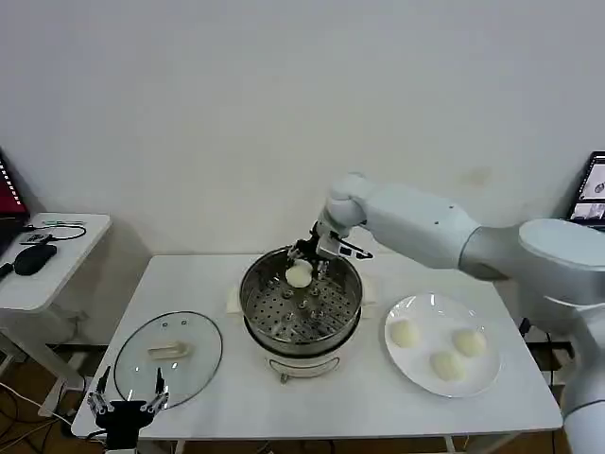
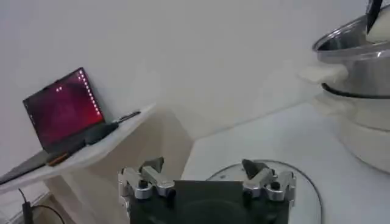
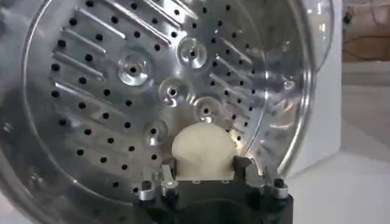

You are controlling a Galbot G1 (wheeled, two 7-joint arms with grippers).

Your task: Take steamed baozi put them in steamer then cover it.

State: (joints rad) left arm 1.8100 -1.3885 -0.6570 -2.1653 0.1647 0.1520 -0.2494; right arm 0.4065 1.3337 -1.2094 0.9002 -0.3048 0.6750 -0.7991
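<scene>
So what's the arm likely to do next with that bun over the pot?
Probably lower a little and let go: the right gripper holds one baozi just above the steamer's perforated tray, with three more waiting on the plate.

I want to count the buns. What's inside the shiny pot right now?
Inside the steamer is a holey steel tray and one baozi, held between the right gripper's fingers above the tray. The gripper covers the bun's bottom, so whether it touches the tray is hidden.

The head camera looks down on the white table (image 1: 236,397). Both wrist cameras share the round shiny steel steamer (image 2: 359,55), the right one from close above.
</scene>
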